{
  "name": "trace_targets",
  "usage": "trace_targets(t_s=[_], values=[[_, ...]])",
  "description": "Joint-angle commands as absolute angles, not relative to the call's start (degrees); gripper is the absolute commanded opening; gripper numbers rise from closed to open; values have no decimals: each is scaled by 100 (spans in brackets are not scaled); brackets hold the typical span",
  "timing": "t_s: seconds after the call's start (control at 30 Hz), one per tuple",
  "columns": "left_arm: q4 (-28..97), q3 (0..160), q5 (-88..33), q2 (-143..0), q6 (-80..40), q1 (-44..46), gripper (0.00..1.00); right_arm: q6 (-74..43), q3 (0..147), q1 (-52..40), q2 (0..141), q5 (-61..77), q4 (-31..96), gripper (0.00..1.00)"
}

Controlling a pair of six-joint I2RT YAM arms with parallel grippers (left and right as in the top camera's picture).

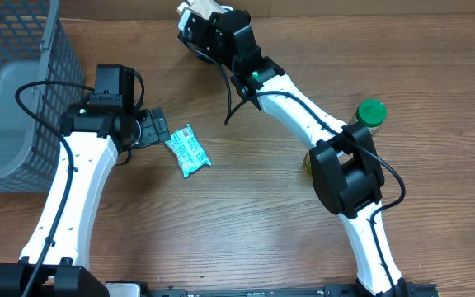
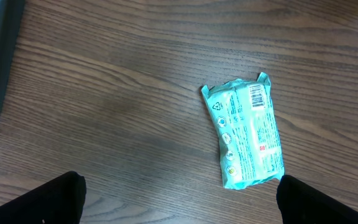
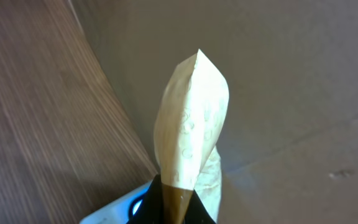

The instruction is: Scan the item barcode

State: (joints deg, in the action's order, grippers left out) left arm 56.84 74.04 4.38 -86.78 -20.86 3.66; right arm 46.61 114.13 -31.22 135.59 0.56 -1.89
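Left gripper (image 2: 179,196), spread wide, hangs over a teal packet (image 2: 246,134), white barcode (image 2: 258,97) facing up, on the wooden table (image 1: 246,231). Right gripper (image 3: 173,205) pinches a cream pouch (image 3: 188,124) at the far edge.

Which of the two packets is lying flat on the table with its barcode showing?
The teal packet, flat on the table by the left gripper. The cream packet is pinched in the right gripper's shut jaws.

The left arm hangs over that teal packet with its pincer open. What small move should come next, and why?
Probably nudge the left pincer sideways to centre on the teal packet before descending. The packet lies flat on the table, barcode up, untouched, and sits close to one finger rather than midway between them.
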Motion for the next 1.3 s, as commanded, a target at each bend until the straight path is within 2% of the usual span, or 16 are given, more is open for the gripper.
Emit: trace_targets(t_s=[0.0,0.2,0.47,0.67,0.77,0.9,1.1,1.27], values=[[5675,7463,489,-8656,-2080,355,100,4425,11590,-3148,13638,408,-246,4],[5675,7463,489,-8656,-2078,355,100,4228,11590,-3144,13635,392,-187,4],[5675,7463,489,-8656,-2080,355,100,2941,11592,-3072,12868,99,82,4],[5675,7465,489,-8656,-2080,355,100,1747,11592,-2982,11738,121,1673,4],[5677,7463,489,-8656,-2078,355,100,1184,11592,-2877,11205,204,2939,4],[5675,7465,489,-8656,-2080,355,100,537,11592,-2626,10809,969,4661,4],[5675,7463,489,-8656,-2080,355,99,445,11579,-2189,10932,1533,6563,4],[5675,7463,489,-8656,-2080,355,100,445,11550,-1883,11144,1483,6973,4]])
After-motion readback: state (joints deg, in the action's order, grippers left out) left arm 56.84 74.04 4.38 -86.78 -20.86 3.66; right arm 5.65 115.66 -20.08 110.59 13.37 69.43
